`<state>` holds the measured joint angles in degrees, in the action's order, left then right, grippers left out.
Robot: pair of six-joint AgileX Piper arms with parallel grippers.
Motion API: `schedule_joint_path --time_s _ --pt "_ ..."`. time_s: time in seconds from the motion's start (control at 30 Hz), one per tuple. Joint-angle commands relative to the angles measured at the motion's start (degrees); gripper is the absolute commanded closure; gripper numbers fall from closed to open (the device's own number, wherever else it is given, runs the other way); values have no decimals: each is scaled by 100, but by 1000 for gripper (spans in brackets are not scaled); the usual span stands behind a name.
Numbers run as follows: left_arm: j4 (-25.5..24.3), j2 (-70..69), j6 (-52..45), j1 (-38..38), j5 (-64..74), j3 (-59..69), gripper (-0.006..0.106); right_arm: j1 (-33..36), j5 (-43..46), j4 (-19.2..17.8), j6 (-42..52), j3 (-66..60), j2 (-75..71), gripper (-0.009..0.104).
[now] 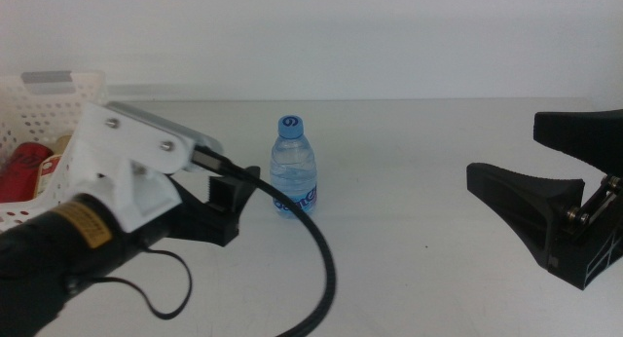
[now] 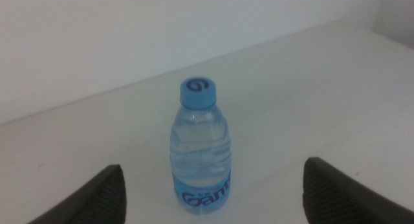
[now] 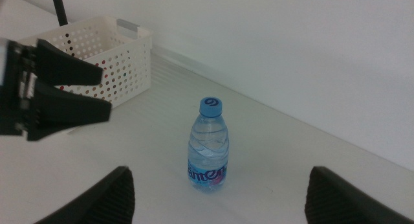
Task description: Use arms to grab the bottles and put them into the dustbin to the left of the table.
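Observation:
A small clear water bottle [image 1: 293, 168] with a blue cap and label stands upright on the white table [image 1: 409, 249], near its middle. My left gripper [image 1: 238, 196] is open just left of the bottle, close to it but apart. In the left wrist view the bottle [image 2: 201, 153] stands ahead, centred between the wide-open jaws. My right gripper [image 1: 506, 147] hangs open at the right, well away from the bottle [image 3: 208, 147]. The white perforated dustbin [image 1: 58, 108] sits at the far left, with a red can [image 1: 23, 171] inside it.
The left arm's thick black cable [image 1: 326, 269] loops over the table in front of the bottle. The right wrist view shows the dustbin [image 3: 123, 52] near the back wall and the left gripper [image 3: 61, 88] in front of it.

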<state>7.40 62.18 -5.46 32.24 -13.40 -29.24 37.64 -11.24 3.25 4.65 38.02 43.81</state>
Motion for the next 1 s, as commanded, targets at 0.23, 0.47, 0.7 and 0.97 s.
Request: schedule_joint_path --time_s 0.23,0.47,0.7,0.97 --pt "-304 664 337 28 -1179 -89 10 4 403 -55 32 137 -28 24" --pt "-533 1142 780 28 -3120 637 10 4 403 -55 32 137 -28 24" --pt "-740 2019 1061 21 -4151 681 10 4 403 -55 32 137 -28 24" --pt "-648 3207 1323 7 -5909 659 10 4 403 -55 55 137 -28 24"
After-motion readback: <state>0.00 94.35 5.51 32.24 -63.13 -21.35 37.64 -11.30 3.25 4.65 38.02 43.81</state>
